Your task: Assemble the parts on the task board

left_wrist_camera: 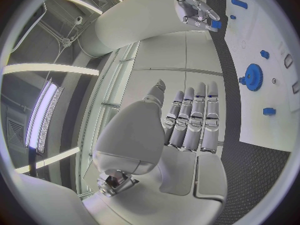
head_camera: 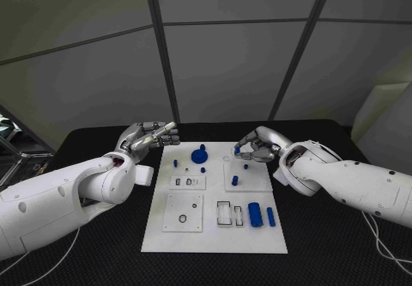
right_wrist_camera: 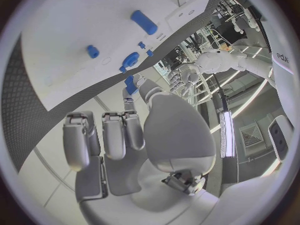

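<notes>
The white task board (head_camera: 215,238) lies in the middle of the black table. My right hand (head_camera: 258,146) hovers over the board's far right corner and pinches a small blue part (head_camera: 238,151) between thumb and finger; the left wrist view shows the same hand (left_wrist_camera: 195,5) with that part (left_wrist_camera: 215,23), and the right wrist view shows the part (right_wrist_camera: 129,86) at my fingertips. My left hand (head_camera: 151,136) floats beside the board's far left corner, fingers extended (left_wrist_camera: 194,117), holding nothing. A blue gear (head_camera: 199,156) (left_wrist_camera: 253,76) stands on the board's far side.
A thick blue cylinder (head_camera: 254,211) and a thin blue bar (head_camera: 270,216) lie at the board's near right. Small blue pegs (head_camera: 235,180) (head_camera: 175,162) stand mid-board. Recessed square plates (head_camera: 184,213) occupy the near left. Black table surrounds the board.
</notes>
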Tool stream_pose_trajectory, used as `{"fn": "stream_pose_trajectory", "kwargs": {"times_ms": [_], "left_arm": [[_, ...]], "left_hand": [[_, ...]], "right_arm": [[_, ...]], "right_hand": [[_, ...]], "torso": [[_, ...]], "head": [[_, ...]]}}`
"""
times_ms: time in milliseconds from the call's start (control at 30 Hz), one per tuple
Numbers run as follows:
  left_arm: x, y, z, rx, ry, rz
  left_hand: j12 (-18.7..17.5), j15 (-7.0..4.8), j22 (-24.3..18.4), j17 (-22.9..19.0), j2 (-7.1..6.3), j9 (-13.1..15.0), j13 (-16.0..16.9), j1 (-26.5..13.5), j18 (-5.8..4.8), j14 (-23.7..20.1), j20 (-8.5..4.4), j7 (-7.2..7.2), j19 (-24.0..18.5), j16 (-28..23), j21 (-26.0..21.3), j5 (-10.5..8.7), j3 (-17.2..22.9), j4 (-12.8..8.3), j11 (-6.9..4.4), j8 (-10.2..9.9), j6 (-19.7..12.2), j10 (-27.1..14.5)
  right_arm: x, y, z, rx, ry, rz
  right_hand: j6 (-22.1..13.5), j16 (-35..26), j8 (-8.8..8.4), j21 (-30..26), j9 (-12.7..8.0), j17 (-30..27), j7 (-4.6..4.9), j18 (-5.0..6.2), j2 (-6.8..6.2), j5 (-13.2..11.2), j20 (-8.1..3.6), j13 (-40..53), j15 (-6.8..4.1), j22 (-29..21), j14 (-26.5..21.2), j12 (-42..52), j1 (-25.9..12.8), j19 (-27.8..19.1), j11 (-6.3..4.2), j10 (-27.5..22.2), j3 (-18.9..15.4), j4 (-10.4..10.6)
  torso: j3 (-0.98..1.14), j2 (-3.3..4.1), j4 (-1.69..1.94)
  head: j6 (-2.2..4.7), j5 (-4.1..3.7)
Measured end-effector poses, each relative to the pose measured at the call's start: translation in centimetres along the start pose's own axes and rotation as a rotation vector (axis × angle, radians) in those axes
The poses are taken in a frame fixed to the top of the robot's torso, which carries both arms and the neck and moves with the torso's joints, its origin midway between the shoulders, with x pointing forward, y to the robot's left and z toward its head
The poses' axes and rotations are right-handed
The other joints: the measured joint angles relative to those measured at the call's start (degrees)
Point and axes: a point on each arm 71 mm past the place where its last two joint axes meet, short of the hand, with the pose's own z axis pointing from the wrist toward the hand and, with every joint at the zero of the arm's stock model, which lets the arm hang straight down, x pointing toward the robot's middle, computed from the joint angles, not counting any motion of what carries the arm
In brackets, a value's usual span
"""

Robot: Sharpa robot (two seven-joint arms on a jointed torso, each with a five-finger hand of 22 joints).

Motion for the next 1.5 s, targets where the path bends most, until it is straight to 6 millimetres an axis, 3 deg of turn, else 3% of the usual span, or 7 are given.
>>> {"fn": "stream_pose_trajectory", "kwargs": {"times_ms": [233,467,800,1300,1500], "left_arm": [[0.0,0.1,0.2,-0.001,-0.002,0.000],[0.4,0.2,0.4,-0.001,0.003,-0.003],[0.6,0.3,0.5,-0.002,0.008,-0.005],[0.7,0.3,0.5,-0.002,0.011,-0.006],[0.7,0.3,0.5,-0.003,0.012,-0.007]], "left_hand": [[0.0,0.00,0.0,0.0,0.00,0.0,0.0,0.0,0.00,0.0,0.00,0.00,0.0,0.0,0.0,0.00,0.0,0.0,0.00,0.0,0.0,0.0],[0.0,0.00,0.0,0.0,0.00,0.0,0.0,0.0,0.00,0.0,0.00,0.00,0.0,0.0,0.0,0.00,0.0,0.0,0.00,0.0,0.0,0.0],[0.0,0.00,0.0,0.0,0.00,0.0,0.0,0.0,0.00,0.0,0.00,0.00,0.0,-0.2,0.0,0.00,0.0,0.0,0.00,0.0,0.0,0.0],[0.0,0.00,0.0,0.0,0.00,0.0,0.0,0.0,0.00,0.0,0.00,0.00,0.0,-0.2,0.0,0.00,-0.2,-0.2,0.00,0.0,0.0,0.0],[0.0,0.00,0.0,0.0,0.00,0.0,0.0,0.0,0.00,0.0,0.00,0.00,0.0,-0.2,0.0,0.00,0.0,-0.3,0.00,0.0,0.0,0.0]], "right_arm": [[3.2,4.9,1.6,-0.085,0.044,-0.048],[6.0,7.7,2.8,-0.125,0.072,-0.120],[8.7,8.6,3.5,-0.118,0.103,-0.198],[10.6,8.8,3.6,-0.106,0.143,-0.254],[11.3,8.8,3.5,-0.105,0.166,-0.267]], "right_hand": [[0.0,0.3,-0.24,0.0,0.0,0.0,-0.01,0.00,0.07,0.0,0.00,0.0,0.00,0.0,0.0,0.3,-0.1,0.0,0.00,0.0,0.0,0.0],[0.0,0.3,-0.42,0.0,0.0,0.0,-0.02,0.00,0.05,0.0,0.01,0.0,0.00,0.0,0.0,0.3,-0.1,0.0,-0.01,0.0,0.0,0.0],[-0.1,0.3,-0.26,0.0,0.0,0.0,-0.09,0.00,0.12,-0.2,-0.19,0.0,-0.21,0.0,0.2,0.3,-0.2,-0.2,-0.21,-0.2,0.1,-0.2],[0.0,0.3,-0.33,0.0,0.0,0.0,0.03,0.00,0.47,0.1,-0.19,0.0,-0.20,0.0,0.2,0.3,-0.6,-0.2,-0.20,-0.2,0.0,-0.3],[0.0,0.3,-0.46,0.0,0.1,0.0,0.03,0.00,0.02,0.2,-0.19,0.0,-0.20,0.0,0.2,0.3,-1.0,-0.2,-0.20,-0.2,0.0,-0.3]], "torso": [[-0.03,-0.15,0.15],[-0.07,-0.16,0.20],[-0.03,-0.12,0.13],[0.01,-0.17,0.04],[0.01,-0.18,0.07]], "head": [[-0.44,0.97],[-0.75,1.67],[-1.01,2.43],[-1.75,2.75],[-1.97,2.97]]}}
